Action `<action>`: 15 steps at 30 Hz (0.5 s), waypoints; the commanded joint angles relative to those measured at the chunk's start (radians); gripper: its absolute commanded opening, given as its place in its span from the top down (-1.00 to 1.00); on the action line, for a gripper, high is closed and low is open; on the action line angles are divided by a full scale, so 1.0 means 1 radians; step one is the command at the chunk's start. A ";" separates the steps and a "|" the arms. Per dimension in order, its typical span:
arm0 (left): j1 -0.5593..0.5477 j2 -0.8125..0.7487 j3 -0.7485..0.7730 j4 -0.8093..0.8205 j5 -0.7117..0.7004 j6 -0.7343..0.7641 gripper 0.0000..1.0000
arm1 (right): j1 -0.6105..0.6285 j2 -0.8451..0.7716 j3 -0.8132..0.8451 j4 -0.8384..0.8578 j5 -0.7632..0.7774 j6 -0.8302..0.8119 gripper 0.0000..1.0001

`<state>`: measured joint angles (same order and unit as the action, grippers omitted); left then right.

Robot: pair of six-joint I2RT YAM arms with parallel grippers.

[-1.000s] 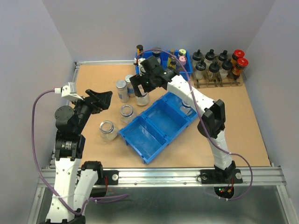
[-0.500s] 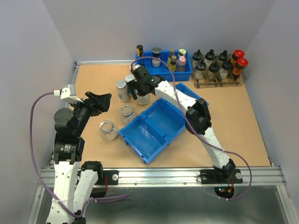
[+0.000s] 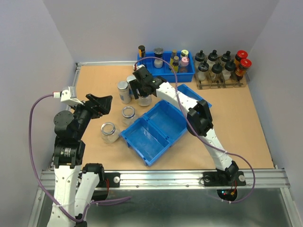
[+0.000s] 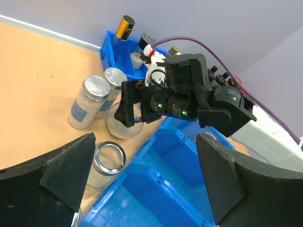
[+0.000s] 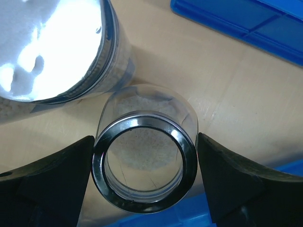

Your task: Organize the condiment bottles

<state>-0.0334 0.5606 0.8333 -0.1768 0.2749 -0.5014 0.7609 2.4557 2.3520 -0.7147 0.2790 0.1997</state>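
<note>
Short clear glass jars stand left of the blue bin. Two have silver caps (image 3: 124,91) (image 3: 131,81). Two open jars stand nearer (image 3: 128,113) (image 3: 109,132). My right gripper (image 3: 141,90) is open, pointing down over a fifth open jar (image 3: 145,100). In the right wrist view this jar's metal rim (image 5: 144,118) sits between the fingers (image 5: 47,184), and the gripper (image 5: 144,163) closely flanks it. The left wrist view shows the same jar (image 4: 124,131). My left gripper (image 3: 100,101) is open and empty, raised left of the jars; it also shows in its own view (image 4: 146,146).
A blue three-compartment bin (image 3: 156,130) lies mid-table, right of the jars. A blue tray (image 3: 165,73) with small colourful-capped bottles is at the back. A wooden rack (image 3: 222,82) of dark bottles is at the back right. A capped jar (image 5: 47,47) stands close beside the flanked jar.
My right gripper moved left and down around the open jar, and its arm folded lower. The left arm shifted only slightly.
</note>
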 commanded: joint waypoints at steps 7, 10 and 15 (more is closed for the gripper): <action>-0.005 0.007 0.018 0.065 0.017 -0.009 -0.98 | 0.005 -0.018 -0.033 -0.028 0.032 0.093 -0.05; -0.007 0.002 0.009 0.068 0.015 -0.014 -0.98 | -0.002 -0.026 -0.051 -0.051 0.037 0.113 0.01; -0.007 -0.002 -0.002 0.074 0.026 -0.028 -0.98 | -0.011 -0.063 -0.105 -0.065 0.055 0.136 0.99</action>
<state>-0.0334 0.5663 0.8326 -0.1616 0.2813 -0.5179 0.7589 2.4317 2.3054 -0.7036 0.3195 0.2928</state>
